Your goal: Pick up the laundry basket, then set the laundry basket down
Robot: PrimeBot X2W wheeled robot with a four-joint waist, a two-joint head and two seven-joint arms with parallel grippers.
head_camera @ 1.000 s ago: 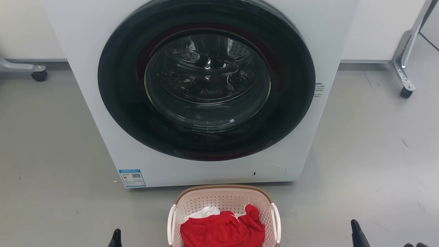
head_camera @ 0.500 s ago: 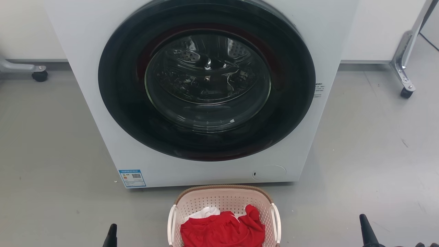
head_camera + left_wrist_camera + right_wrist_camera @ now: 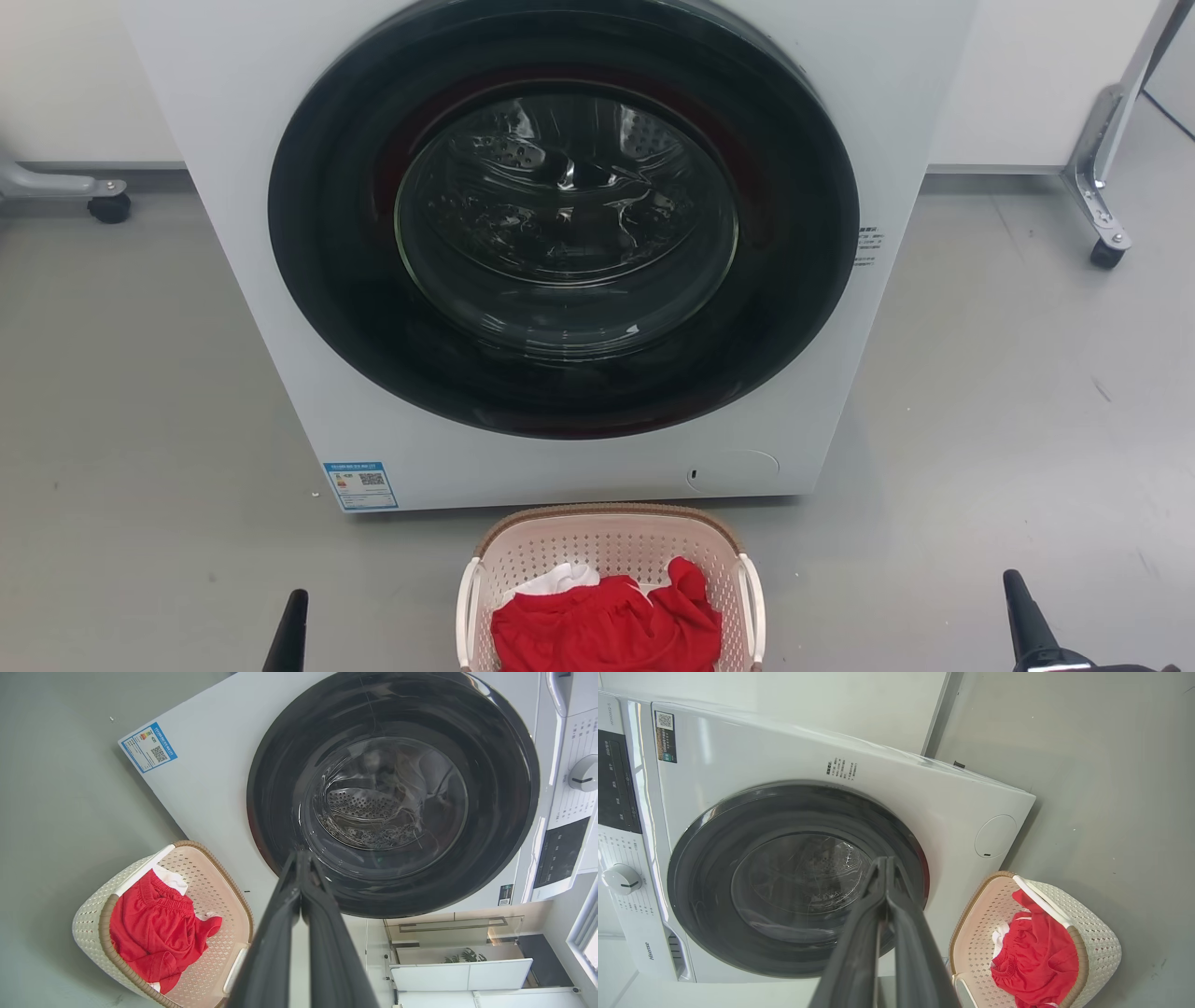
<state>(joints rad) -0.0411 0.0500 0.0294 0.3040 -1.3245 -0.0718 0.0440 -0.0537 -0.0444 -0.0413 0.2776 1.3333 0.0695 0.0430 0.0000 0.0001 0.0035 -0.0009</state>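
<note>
The laundry basket (image 3: 607, 551) stands on the grey floor just in front of the washer, pale pink-beige with perforated walls, a brown rim and white side handles. Red and white clothes lie in it. My left gripper (image 3: 289, 630) is low at the basket's left, well apart from it. My right gripper (image 3: 1022, 616) is low at the far right, farther from the basket. In the left wrist view my left gripper (image 3: 299, 856) is shut on nothing, with the basket (image 3: 212, 884) at lower left. In the right wrist view my right gripper (image 3: 885, 863) is shut on nothing, with the basket (image 3: 1097, 933) at lower right.
A white front-loading washer (image 3: 271, 280) with a closed dark round door (image 3: 565, 219) stands directly behind the basket. Wheeled metal stand legs sit at the far left (image 3: 103, 196) and far right (image 3: 1102, 215). Open grey floor lies on both sides of the basket.
Both grippers have spread outward: the left finger tip moved left and a little up the view, the right one moved right and up. The basket has not moved.
</note>
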